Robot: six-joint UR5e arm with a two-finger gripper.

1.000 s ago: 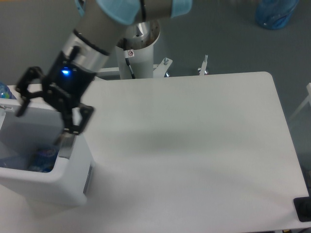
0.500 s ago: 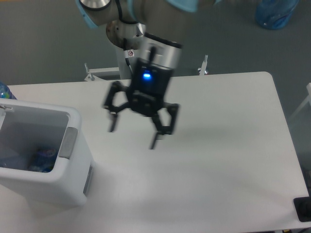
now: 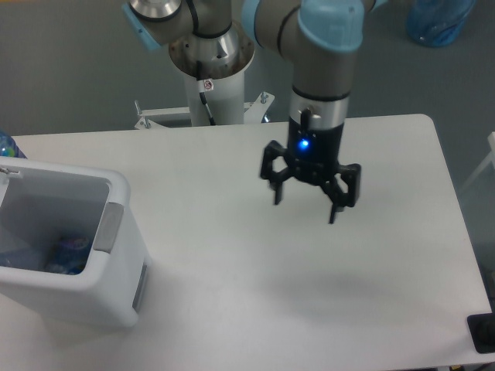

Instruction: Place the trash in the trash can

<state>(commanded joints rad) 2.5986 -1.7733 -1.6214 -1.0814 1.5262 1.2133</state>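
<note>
Grey tubular arm (image 3: 321,73) with pale blue caps at the joints; silver round end plate on the upper left joint. White cylindrical base column (image 3: 216,85) bearing a small red-and-white sticker and a thin black cable down its front. Black wrist block lit by a small blue lamp. Black two-fingered hand (image 3: 306,204), each finger built of jointed links, angular, tapering to slim tips. Bare metal bolts on the bracket at the column's foot

Empty pincer (image 3: 306,207) spread wide above table (image 3: 232,255), trash can (image 3: 69,255) at left
</note>
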